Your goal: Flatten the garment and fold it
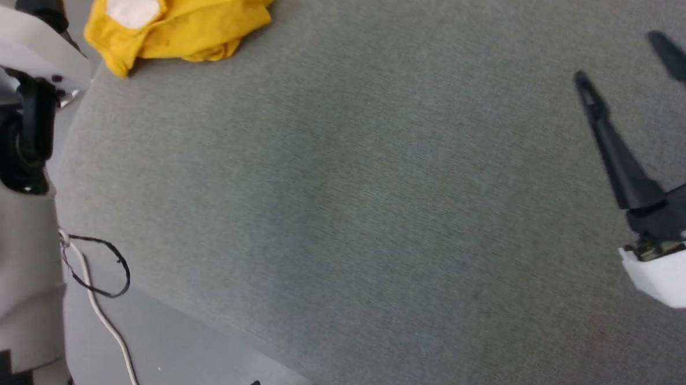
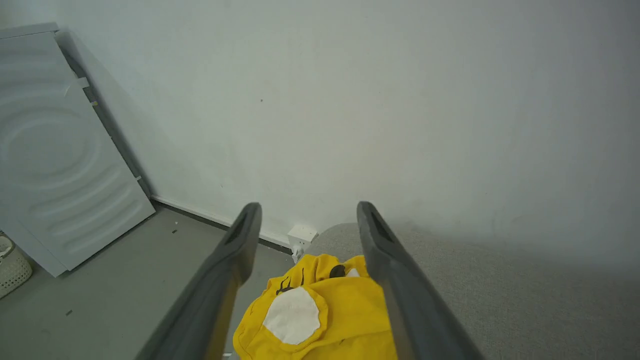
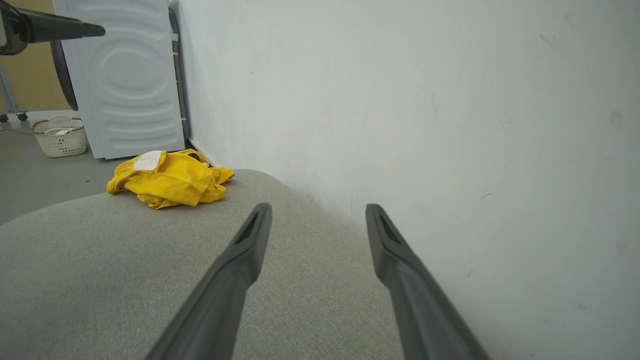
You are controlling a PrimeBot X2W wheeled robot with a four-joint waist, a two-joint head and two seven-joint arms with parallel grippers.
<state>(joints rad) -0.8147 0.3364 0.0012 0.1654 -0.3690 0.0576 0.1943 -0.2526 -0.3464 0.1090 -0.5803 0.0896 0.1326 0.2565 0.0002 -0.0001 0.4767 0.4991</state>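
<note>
The yellow garment (image 1: 197, 25) lies crumpled in a heap at the far left corner of the grey fabric-covered table (image 1: 377, 185), a white patch facing up. In the left wrist view my left gripper (image 2: 307, 212) hangs open above the garment (image 2: 345, 310), which lies below and between its fingers without touching them. My right gripper (image 1: 620, 59) is open and holds nothing over the table's right side, far from the heap. The right wrist view looks past that gripper (image 3: 317, 210) to the garment (image 3: 175, 180) at the far end, by the table's edge.
A white wall runs close along the table's far side. A white washing machine (image 3: 130, 75) and a white basket (image 3: 60, 136) stand on the floor beyond the garment. Loose cables (image 1: 98, 284) hang beside my body at the left, over the grey floor.
</note>
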